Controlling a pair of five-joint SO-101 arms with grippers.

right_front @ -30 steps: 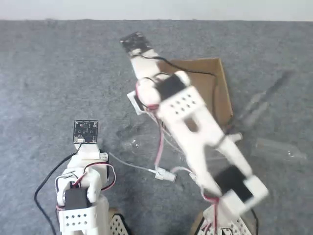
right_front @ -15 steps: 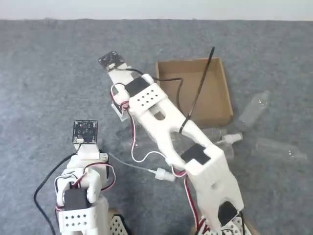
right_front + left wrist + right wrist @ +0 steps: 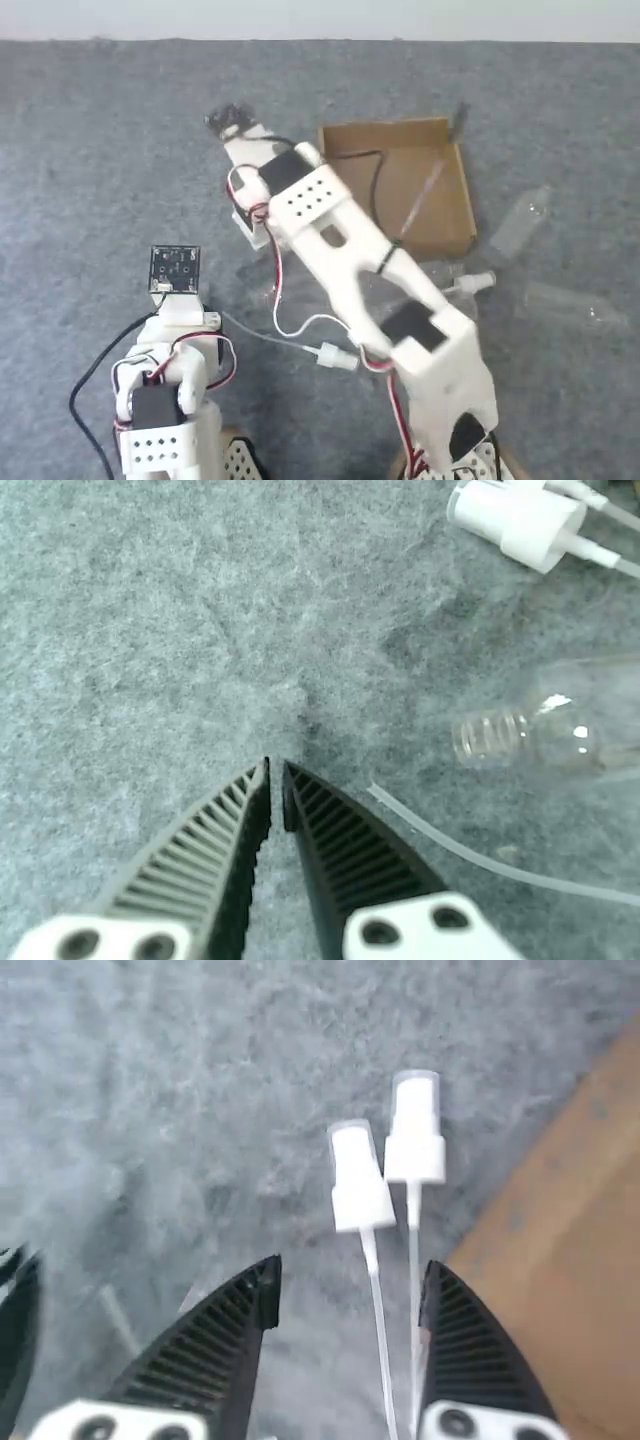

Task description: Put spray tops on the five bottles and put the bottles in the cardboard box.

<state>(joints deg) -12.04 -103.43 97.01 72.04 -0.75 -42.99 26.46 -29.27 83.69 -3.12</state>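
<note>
High view gives you a grey felt-covered bench [image 3: 100, 130] running to a pale wall [image 3: 320, 18], the cardboard box [image 3: 440, 200] near its far side, clear bottles [image 3: 522, 222] lying beside it. Your right gripper [image 3: 350, 1265] is part open, two spray tops [image 3: 357, 1190] lying just ahead; your left gripper [image 3: 276, 770] sits closed over the felt.

L gripper [image 3: 276, 768] jaws together; R gripper [image 3: 350, 1265] jaws apart, arm extended.
</note>
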